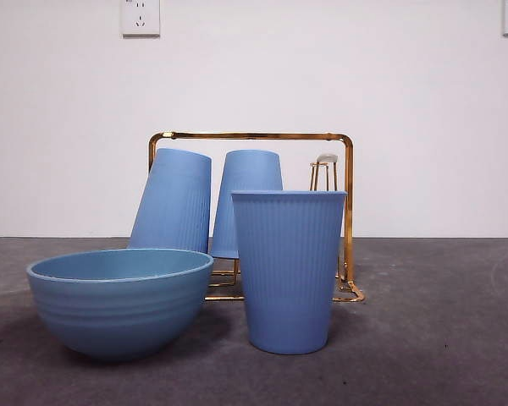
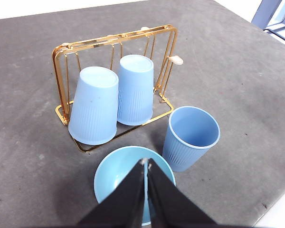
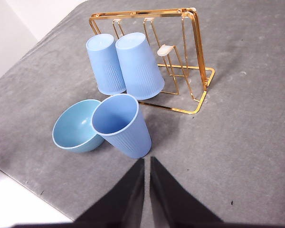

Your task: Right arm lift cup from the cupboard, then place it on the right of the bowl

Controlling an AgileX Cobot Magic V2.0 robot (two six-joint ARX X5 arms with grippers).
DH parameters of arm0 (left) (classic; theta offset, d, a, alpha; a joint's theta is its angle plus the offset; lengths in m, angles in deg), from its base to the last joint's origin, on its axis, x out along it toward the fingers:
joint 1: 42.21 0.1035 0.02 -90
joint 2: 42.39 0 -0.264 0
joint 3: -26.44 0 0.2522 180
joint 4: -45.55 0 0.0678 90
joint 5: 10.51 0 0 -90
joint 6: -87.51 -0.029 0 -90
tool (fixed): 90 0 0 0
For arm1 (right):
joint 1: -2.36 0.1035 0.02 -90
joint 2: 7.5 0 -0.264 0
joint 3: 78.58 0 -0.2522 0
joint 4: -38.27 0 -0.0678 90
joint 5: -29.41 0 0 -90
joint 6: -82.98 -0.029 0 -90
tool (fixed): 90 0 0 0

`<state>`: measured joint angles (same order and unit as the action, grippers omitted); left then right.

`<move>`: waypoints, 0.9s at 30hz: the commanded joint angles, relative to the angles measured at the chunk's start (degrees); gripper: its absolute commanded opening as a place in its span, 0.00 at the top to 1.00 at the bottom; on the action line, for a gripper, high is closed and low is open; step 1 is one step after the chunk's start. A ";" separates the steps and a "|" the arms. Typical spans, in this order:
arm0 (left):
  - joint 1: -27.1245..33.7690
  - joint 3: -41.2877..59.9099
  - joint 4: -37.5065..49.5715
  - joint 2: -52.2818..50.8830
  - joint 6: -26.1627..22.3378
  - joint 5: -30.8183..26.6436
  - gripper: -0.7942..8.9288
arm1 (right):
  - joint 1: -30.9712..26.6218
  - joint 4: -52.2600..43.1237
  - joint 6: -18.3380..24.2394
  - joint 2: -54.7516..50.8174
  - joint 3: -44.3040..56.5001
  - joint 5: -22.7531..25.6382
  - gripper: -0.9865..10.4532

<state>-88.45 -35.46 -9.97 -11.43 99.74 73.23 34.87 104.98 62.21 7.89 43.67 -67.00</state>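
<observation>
— Three blue cups I count. Where is each one, if we take the cupboard as the landmark?

— Two cups hang upside down on the pegs inside the gold frame: one cup at the frame's left end is tilted, and the second cup is next to it, in the middle. The third cup stands upright, mouth up, on the grey bench, in front of the cupboard and near its right end, apart from the wire.

— And the bowl?

— The bowl is also in front of the cupboard, near its left end. The upright cup is just beside it, on the bowl's right. In the front view they look almost touching; in the right wrist view the cup is close against the bowl, but I cannot tell if they touch.

— One peg on the cupboard is free?

— Yes, the peg with a pale tip at the right end carries nothing.

— How are the hands?

— The right hand is on the near side of the upright cup, away from the cupboard, with its jaws together and holding nothing. The left hand is high up and back from the bowl, jaws also closed together, empty.
</observation>
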 commanded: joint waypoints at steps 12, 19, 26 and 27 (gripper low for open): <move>20.76 17.29 21.77 -9.09 -13.62 0.68 0.91 | 0.28 -0.63 0.66 0.17 -0.74 0.04 0.90; 38.66 37.55 34.25 -20.92 -7.63 1.11 0.91 | 0.28 -0.63 0.66 0.17 -0.74 0.48 0.90; 43.12 44.28 33.90 -27.67 -9.86 1.09 0.91 | 0.28 -0.63 0.66 0.17 -0.74 0.46 0.90; 43.56 44.83 33.86 -28.37 -9.84 1.11 0.91 | 0.28 -0.63 0.66 0.17 -0.74 0.46 0.90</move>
<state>-45.04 8.99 23.12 -39.50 90.86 73.88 34.87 104.96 62.21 7.89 43.65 -66.74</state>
